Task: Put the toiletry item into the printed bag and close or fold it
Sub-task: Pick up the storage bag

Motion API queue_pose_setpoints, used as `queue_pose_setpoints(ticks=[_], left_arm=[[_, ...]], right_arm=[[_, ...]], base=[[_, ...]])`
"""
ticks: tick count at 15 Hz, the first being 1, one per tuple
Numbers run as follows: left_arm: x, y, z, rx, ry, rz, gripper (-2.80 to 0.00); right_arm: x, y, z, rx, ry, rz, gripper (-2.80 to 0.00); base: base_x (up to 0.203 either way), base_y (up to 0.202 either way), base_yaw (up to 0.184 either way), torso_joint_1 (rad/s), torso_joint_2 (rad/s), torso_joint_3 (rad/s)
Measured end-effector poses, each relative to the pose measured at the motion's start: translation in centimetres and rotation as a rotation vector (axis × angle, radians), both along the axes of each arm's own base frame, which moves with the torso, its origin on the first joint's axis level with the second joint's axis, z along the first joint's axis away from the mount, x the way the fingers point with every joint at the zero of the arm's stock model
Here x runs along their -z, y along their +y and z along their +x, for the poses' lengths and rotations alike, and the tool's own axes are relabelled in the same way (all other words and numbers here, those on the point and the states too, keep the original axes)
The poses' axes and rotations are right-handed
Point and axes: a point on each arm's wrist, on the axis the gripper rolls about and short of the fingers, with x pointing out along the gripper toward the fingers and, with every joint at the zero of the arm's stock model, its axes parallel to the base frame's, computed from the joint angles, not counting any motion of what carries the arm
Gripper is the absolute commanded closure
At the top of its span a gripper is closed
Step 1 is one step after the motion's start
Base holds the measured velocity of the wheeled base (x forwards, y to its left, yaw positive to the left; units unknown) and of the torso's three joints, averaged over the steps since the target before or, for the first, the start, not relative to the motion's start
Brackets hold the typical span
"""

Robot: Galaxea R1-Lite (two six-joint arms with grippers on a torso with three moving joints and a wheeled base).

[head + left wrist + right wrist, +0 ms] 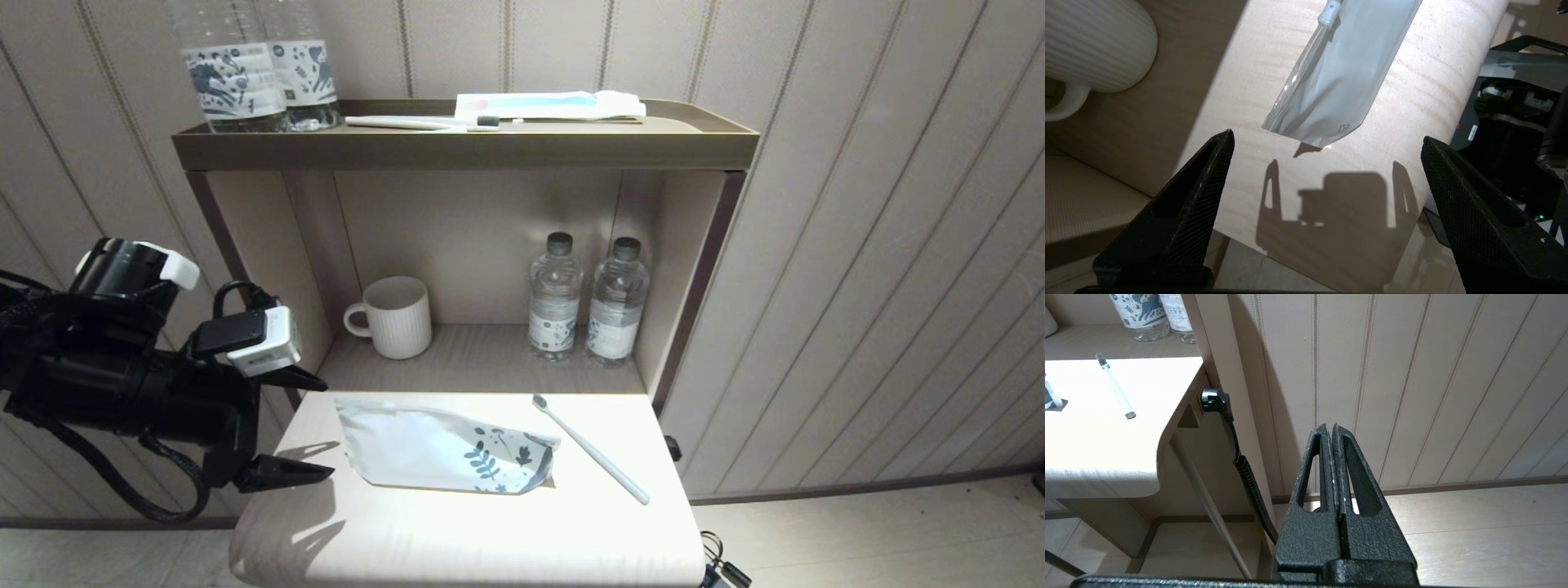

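We see the left hand (318,425) open beside the printed bag (445,447); toothbrush (592,449) lies alongside on table (490,531); right hand (1332,430) closed, parked low.

A white leaf-printed bag (445,447) lies flat on the table, and just beside its printed end a slim pale toothbrush (591,450) lies diagonally, apart

Left arm reaching in, right arm parked low

The left gripper (314,425) sits at about 8 o'clock in the head view, its arm coming in level from 9 o'clock, fingers spread wide and holding nothing. The right gripper (1333,430) hangs low, out of the head view, fingers pressed flat together, pointing forward and empty.
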Motion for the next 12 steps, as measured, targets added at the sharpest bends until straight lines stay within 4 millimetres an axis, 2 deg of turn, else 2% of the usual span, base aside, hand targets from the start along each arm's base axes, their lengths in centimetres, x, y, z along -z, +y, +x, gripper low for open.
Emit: queue_pose_setpoints(ticks=[5, 12], left_arm=[[1.1, -1.2, 1.1, 0.037, 0.021, 0.004, -2.80], [2.8, -1.8, 3.2, 0.039, 0.018, 0.007, -2.80]], right_arm=[[0.0, 0.0, 0.0, 0.000, 0.000, 0.000, 0.00], [0.0, 0.0, 0.0, -0.001, 0.000, 0.000, 0.00]], base=[[0.000, 0.000, 0.000, 0.000, 0.00, 0.000], [0.000, 0.000, 0.000, 0.000, 0.00, 0.000]])
